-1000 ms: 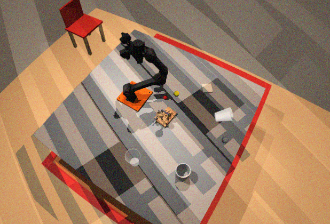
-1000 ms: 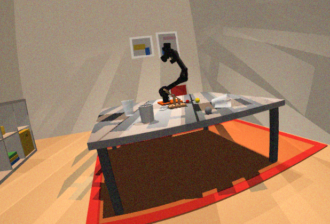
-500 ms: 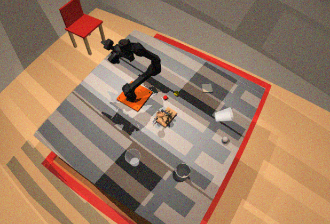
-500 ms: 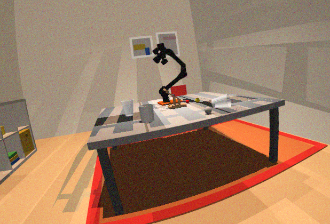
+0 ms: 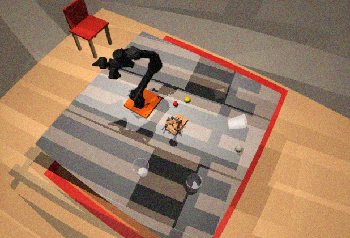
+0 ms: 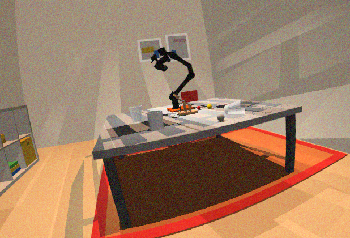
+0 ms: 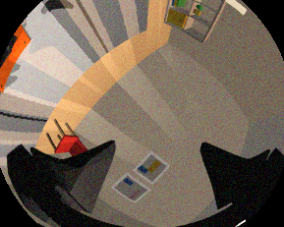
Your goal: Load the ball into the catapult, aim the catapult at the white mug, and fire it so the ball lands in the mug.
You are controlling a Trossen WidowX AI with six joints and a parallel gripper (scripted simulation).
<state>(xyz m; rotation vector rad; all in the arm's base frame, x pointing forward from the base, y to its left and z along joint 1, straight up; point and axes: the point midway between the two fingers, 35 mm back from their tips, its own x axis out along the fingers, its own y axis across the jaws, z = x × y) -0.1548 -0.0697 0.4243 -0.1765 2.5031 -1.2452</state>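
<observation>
Claw (image 5: 106, 69) (image 6: 156, 62) (image 7: 160, 147) open, empty. Red ball (image 5: 175, 103) (image 6: 199, 107) and yellow ball (image 5: 187, 99) (image 6: 209, 106) loose, inboard of all worktop edges, outside catapult (image 5: 183, 121) (image 6: 188, 113). White mug (image 5: 237, 122) (image 6: 235, 109) near top view's right edge. Load, aim, fire all left.

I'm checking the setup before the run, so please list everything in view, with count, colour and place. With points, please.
balls (image 5: 175, 103) (image 6: 199, 107): three; red, yellow, grey; on the table
catapult (image 5: 176, 124) (image 6: 188, 113): one, wooden, by the orange base
cups: three; one whitish lying down, one clear and one grey upright
table (image 6: 198, 131): one, patchwork grey, on the rug
rug (image 6: 337, 155): one, red-edged, on the floor
chair (image 5: 89, 26) (image 6: 189, 96) (image 7: 70, 144): one, red, beyond the table
pictures: two, white-framed, on the wall
shelf (image 6: 27, 122): one, grey, to one side
base: one, orange, under the arm
arm: one, black
gripper (image 7: 160, 147): one, black, open
</observation>
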